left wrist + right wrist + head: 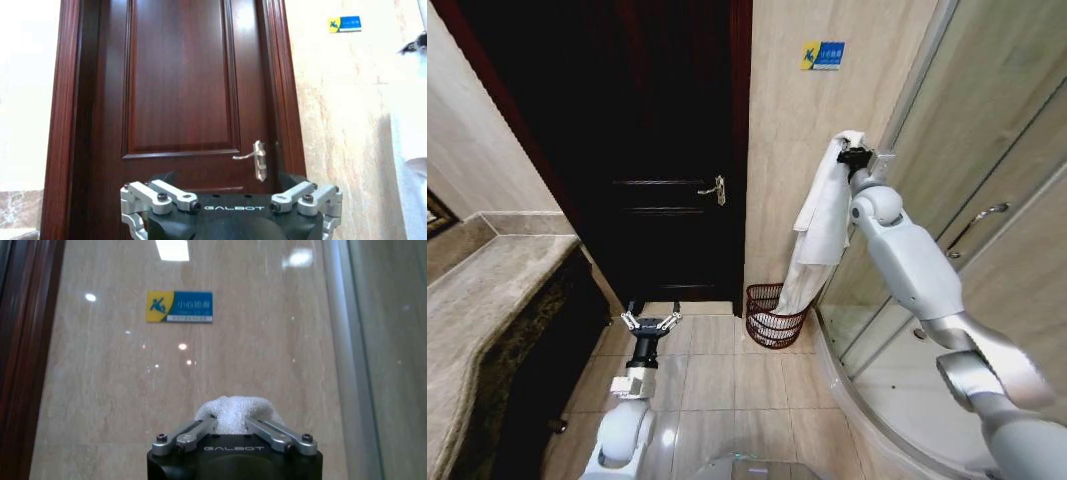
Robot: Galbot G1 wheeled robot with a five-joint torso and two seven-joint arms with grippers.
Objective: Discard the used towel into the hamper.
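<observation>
A long white towel (822, 225) hangs down against the beige wall, its top bunched in my right gripper (852, 155), which is raised high and shut on it. In the right wrist view the towel's top (233, 412) bulges between the closed fingers (272, 429). Directly below the towel's lower end stands the hamper (772, 317), a dark red-brown wire basket on the floor by the wall. My left gripper (651, 322) is held low in front of the dark door with its fingers (155, 196) spread open and nothing between them.
A dark wooden door (662, 150) with a metal handle (717, 189) faces me. A stone counter (487, 300) runs along the left. A curved glass shower enclosure (987, 200) with a handle stands at the right. A blue and yellow sign (823, 54) is on the wall.
</observation>
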